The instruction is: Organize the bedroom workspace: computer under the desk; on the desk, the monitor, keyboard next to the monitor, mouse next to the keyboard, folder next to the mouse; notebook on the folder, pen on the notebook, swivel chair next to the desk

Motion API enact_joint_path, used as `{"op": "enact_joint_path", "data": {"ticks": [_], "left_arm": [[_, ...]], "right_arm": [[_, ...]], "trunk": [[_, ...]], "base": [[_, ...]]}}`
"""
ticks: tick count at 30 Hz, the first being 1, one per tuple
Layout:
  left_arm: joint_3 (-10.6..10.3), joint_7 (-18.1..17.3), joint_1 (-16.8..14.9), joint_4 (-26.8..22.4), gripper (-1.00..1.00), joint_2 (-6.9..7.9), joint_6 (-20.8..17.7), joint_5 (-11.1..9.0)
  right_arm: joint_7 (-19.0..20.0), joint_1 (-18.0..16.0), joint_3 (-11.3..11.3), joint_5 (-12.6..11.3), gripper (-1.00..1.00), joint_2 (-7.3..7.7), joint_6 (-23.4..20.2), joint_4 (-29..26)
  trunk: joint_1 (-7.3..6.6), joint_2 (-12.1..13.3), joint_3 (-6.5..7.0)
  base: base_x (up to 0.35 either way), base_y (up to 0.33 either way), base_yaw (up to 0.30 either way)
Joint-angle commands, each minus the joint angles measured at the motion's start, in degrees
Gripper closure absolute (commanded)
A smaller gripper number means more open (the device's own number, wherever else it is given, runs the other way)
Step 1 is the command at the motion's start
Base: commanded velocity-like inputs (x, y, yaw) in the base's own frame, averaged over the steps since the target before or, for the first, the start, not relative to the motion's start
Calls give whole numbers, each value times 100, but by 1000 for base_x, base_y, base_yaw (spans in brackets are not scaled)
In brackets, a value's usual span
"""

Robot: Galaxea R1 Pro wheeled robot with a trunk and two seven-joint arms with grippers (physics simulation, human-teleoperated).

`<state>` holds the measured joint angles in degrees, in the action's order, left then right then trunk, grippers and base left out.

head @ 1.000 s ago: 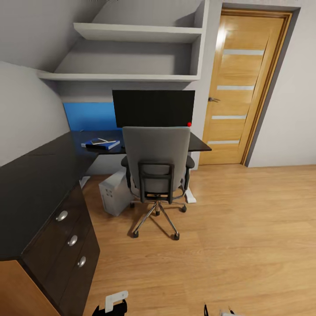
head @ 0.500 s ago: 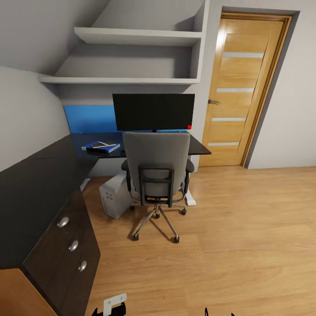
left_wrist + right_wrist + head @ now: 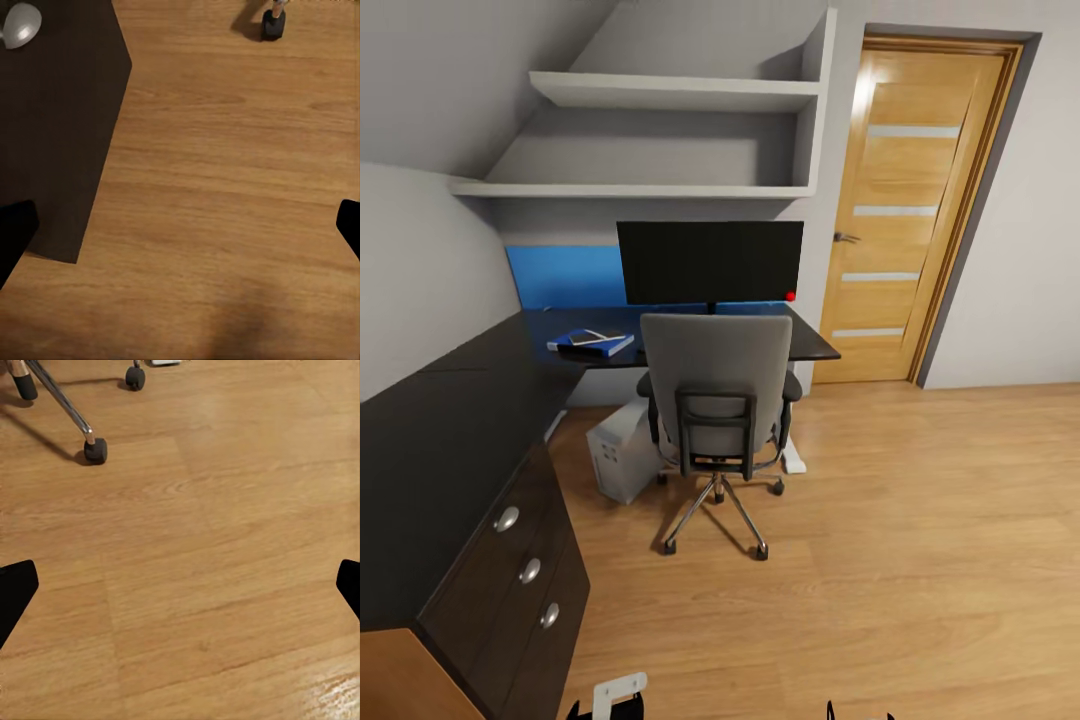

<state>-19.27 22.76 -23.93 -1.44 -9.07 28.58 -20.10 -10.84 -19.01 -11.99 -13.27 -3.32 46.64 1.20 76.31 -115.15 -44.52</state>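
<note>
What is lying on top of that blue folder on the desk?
On the blue folder lies a thin grey notebook. Whether a pen sits on it is too small to tell. The chair backrest hides the desk surface beneath the monitor.

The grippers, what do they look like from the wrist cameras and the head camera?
In both wrist views, the fingers show as plain black tips at the frame edges. In the head view, the left gripper shows black parts with a white bracket.
</note>
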Motion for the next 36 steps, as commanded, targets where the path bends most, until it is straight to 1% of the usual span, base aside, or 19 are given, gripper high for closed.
{"op": "enact_joint_path", "data": {"ticks": [1, 7, 9, 13, 30, 32, 34, 36], "left_arm": [[-49, 25, -3, 3, -100, 6, 10, -30], [-36, -2, -3, 3, -100, 37, 1, -34], [-39, 0, -6, 3, -100, 93, 1, -37], [-49, 8, -4, 3, -100, 113, -9, -35], [-35, 25, -6, 3, -100, 116, -76, -44], [-31, 29, -6, 3, -100, 114, -136, -45], [-28, 31, -6, 3, -100, 107, -327, -46], [-24, 29, -6, 3, -100, 109, -612, -48]], "right_arm": [[-22, -6, -49, -35, -100, -2, 20, 12], [-18, -6, -49, -35, -100, -2, 20, 14], [-21, -6, -49, -35, -100, -2, 20, 15], [-18, -6, -49, -35, -100, -2, 20, 13], [-18, -6, -49, -35, -100, -2, 20, 13], [-20, -6, -49, -35, -100, -2, 20, 14], [-20, -6, -49, -35, -100, -2, 20, 14], [-21, -6, -49, -35, -100, -2, 20, 13]], "trunk": [[-23, 39, 13], [-155, 280, 121], [-199, 360, 157], [-287, 520, 229], [-660, 1202, 534], [-704, 1282, 570], [-748, 1363, 606], [-792, 1443, 641]], "base": [[0, 0, 0], [0, 0, 0], [0, 0, 0], [0, 0, 0], [0, 0, 0], [0, 0, 0], [0, 0, 0], [0, 0, 0]]}}
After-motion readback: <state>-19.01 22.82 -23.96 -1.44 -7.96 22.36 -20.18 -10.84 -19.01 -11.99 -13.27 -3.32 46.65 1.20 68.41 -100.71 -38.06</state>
